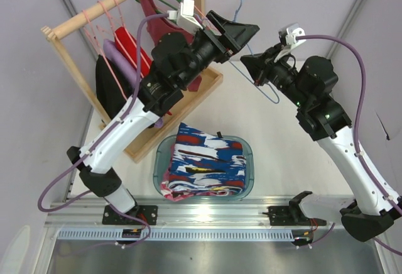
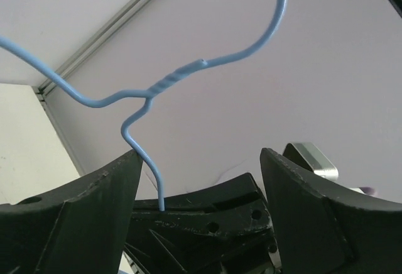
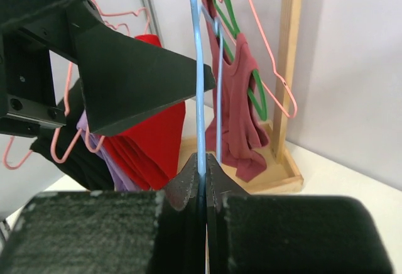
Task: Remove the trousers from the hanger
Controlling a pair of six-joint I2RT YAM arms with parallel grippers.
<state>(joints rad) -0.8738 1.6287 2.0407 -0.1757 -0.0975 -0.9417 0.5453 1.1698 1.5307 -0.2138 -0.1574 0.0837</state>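
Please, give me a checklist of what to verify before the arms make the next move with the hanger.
1. Trousers off the hanger: ok, they lie in the basin.
2. Hanger bare of cloth: ok.
3. Right gripper shut on the hanger: ok.
4. Left gripper open: ok.
5. Left fingers clear of the hanger: cannot tell; it passes close by one finger.

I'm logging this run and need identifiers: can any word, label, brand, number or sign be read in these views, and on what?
None: no text can be read in any view.
The trousers show only a blue, white and red pattern, no lettering.
The hanger is bare wire.
The left arm and right arm show no legible label.
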